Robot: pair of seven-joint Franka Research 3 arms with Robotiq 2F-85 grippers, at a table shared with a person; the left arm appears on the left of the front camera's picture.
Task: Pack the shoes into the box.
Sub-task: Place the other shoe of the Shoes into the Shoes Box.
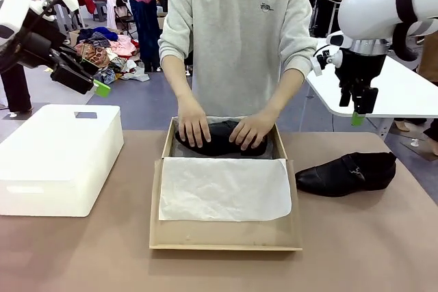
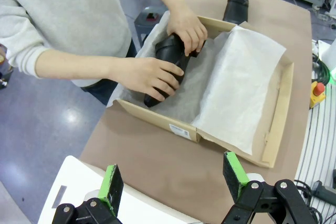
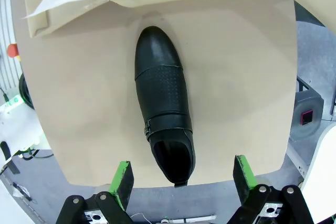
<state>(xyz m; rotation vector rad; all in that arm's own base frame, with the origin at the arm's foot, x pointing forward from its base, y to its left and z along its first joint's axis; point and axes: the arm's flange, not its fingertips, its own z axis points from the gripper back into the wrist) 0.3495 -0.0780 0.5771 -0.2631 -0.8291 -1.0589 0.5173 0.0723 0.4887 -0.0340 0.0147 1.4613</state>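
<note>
1. Brown cardboard shoebox sits mid-table in front view. Its lid flap is open flat toward the robot w/ white tissue draped over it. One black dress shoe lies in the far tray. The person has one hand and the other hand pressing on it. 2nd shoe is on the table just beside the box on the robot's right, not touching, toe toward the box.
2. Left wrist view: L gripper has jaws spread wide, empty, over the white bin, well apart from the box. Pbly best idle there while hands are in the tray.
3. Right wrist view: R gripper is spread wide w/ nothing held, above the 2nd shoe's heel end. Shoe runs lengthwise between the fingers, so approach looks lined up.
   - Descend at the buckle strap, mid-shoe, and pinch across the width.
   - Leather looks slick, so grip low.
   - Wait till the hands clear.
   - Lay it beside the 1st shoe w/o trapping tissue.
</note>
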